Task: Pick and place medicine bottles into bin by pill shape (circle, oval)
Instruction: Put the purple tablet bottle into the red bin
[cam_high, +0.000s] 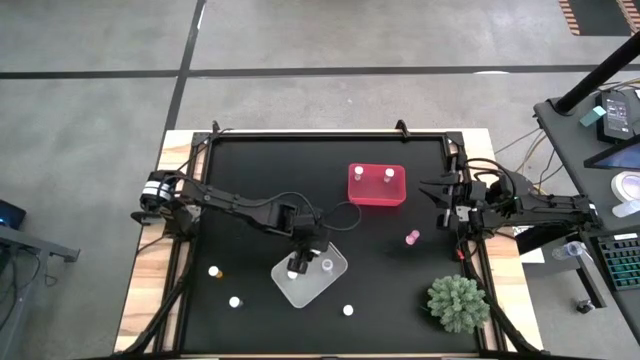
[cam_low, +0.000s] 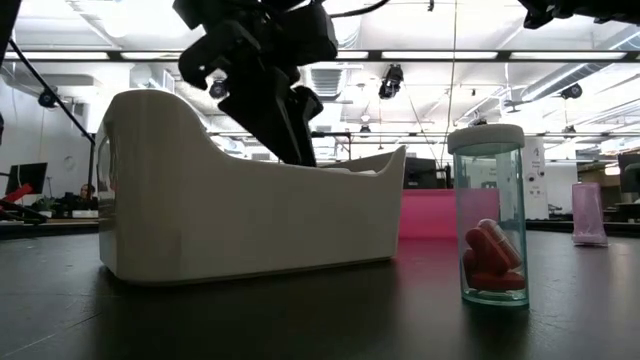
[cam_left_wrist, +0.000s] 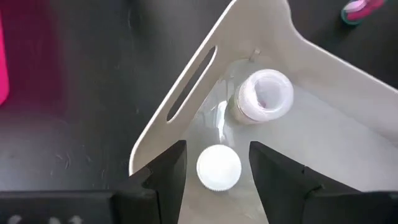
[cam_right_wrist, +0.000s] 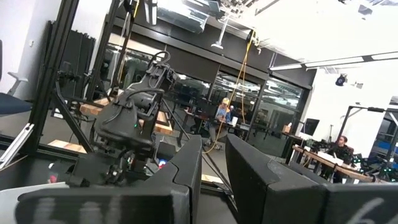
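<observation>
My left gripper (cam_high: 298, 262) reaches down into the white tray (cam_high: 335, 283), open. Its fingers (cam_left_wrist: 166, 177) stand on either side of a white-capped bottle (cam_left_wrist: 219, 167), with a narrow gap on each side. That bottle stands upright on the tray floor. A second, clear-capped bottle (cam_left_wrist: 261, 96) stands beside it in the tray. Two bottles (cam_high: 359, 173) stand in the pink bin (cam_high: 377, 198). Loose bottles stand on the black table: a pink one (cam_high: 412, 238), two at the near left (cam_high: 214, 271), and a teal one with red pills (cam_low: 490, 230). My right gripper (cam_high: 440, 193) waits at the table's right edge, open and empty.
A spiky green plant (cam_high: 458, 302) sits at the near right corner. The pink bin stands behind the white tray (cam_low: 250, 210) toward the far edge. The tray's tall wall (cam_left_wrist: 186, 93) rises close to my left fingers.
</observation>
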